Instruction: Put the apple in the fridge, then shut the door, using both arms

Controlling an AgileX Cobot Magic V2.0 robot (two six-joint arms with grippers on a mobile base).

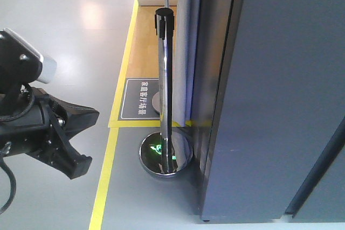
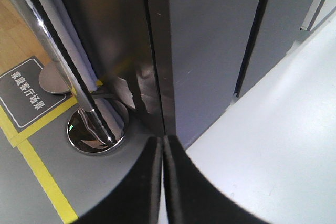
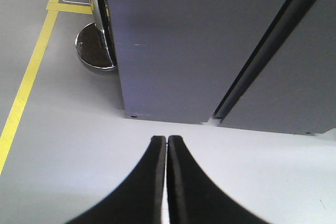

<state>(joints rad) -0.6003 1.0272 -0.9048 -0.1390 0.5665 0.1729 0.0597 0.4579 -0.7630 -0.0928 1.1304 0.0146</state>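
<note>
A: Where's the fridge (image 1: pixel 280 95) now?

B: It fills the right of the front view, dark grey, with the door (image 3: pixel 168 45) flat against it. No white lining shows anywhere.

A: And the apple?

B: It appears in none of the views.

A: How is the left hand (image 2: pixel 163 145)?

B: Clenched, fingers pressed together with nothing between them, pointing at the fridge's lower corner. In the front view the left arm (image 1: pixel 38 127) hangs low on the left, apart from the fridge.

A: The right hand (image 3: pixel 166 142)?

B: Also clenched and empty, over pale floor (image 3: pixel 79 145) facing the fridge base.

A: Anything else nearby?

B: A chrome barrier post (image 1: pixel 164 95) stands beside the fridge, by yellow floor tape (image 1: pixel 105 176).
</note>
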